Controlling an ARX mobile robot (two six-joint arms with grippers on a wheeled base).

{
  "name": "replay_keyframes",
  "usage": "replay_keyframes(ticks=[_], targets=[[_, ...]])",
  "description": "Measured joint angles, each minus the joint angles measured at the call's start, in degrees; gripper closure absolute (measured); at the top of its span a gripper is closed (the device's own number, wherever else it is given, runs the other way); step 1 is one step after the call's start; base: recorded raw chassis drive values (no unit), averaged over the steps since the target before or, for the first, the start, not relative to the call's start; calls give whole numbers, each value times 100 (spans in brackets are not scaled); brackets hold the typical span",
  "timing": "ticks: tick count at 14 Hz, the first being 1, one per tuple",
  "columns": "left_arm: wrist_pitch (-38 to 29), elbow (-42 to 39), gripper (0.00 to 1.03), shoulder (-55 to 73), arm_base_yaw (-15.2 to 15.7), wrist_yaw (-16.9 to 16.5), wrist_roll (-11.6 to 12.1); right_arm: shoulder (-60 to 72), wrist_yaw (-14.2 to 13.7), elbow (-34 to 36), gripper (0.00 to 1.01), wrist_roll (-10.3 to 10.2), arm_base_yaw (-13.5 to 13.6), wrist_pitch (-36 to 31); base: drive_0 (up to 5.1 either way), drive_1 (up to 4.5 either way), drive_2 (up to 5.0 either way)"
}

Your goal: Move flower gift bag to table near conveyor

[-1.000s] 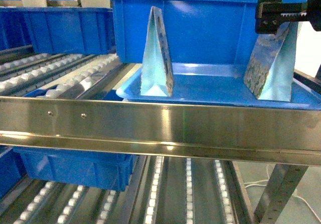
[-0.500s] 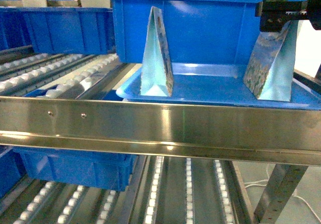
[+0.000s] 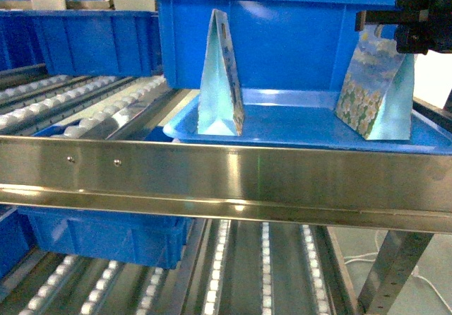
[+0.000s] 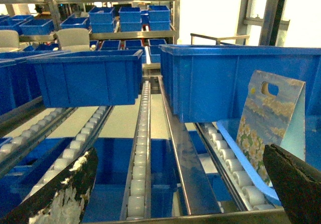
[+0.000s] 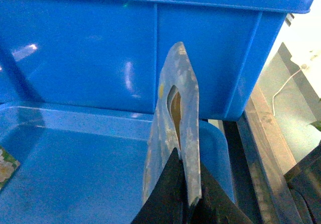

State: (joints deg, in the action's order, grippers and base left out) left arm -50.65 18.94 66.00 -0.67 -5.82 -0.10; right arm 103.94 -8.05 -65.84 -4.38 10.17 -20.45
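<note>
Right gripper (image 5: 186,196): dark fingers pinched together on the top edge of the flower gift bag (image 5: 175,128), a flat-folded glossy paper bag printed with pale blossoms on blue-grey. In the right wrist view the jaws clamp the sheet from both sides just below the die-cut handle slot, which sits at 12 o'clock from the fingertips. In the head view the same gripper (image 3: 395,29) is at the bag's upper right corner, the bag (image 3: 374,92) hanging toward 7 o'clock from it, tilted, with its base on or just above the shallow blue plastic tray (image 3: 282,128); contact with the tray cannot be settled.

Handling, as judged: light, thin, stiff enough to stand as a wedge but easily creased. Glossy, so it may slip in a flat pinch; the reinforced strip around the handle slot looks the safest hold. A corner grip will probably let it swing.

Second, matching bag (image 3: 220,75) stands upright on the tray at 9 o'clock from the held one, well apart, untouched.

Behind both, a large deep blue plastic bin (image 3: 282,46). Tray sits on the steel-railed roller conveyor (image 3: 212,177).

Left gripper (image 4: 175,194): fingers spread wide, nothing between them, low over the roller lanes; one bag (image 4: 268,128) at its 2 o'clock.

The table is not in view.
</note>
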Motion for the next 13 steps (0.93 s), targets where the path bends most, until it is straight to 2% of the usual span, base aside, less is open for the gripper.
replay_keyframes(ticks=[5, 9, 11, 13], targets=[[2, 0, 5, 0, 0, 0, 0, 22, 63, 37, 99, 9, 68, -275, 0, 0, 0], [0, 0, 5, 0, 0, 0, 0, -289, -31, 623, 99, 4, -11, -774, 0, 0, 0], [0, 0, 5, 0, 0, 0, 0, -728, -87, 984, 99, 131, -59, -1176, 0, 0, 0], [2, 0, 5, 0, 0, 0, 0, -1322, 33, 1335, 99, 363, -125, -1480, 0, 0, 0]])
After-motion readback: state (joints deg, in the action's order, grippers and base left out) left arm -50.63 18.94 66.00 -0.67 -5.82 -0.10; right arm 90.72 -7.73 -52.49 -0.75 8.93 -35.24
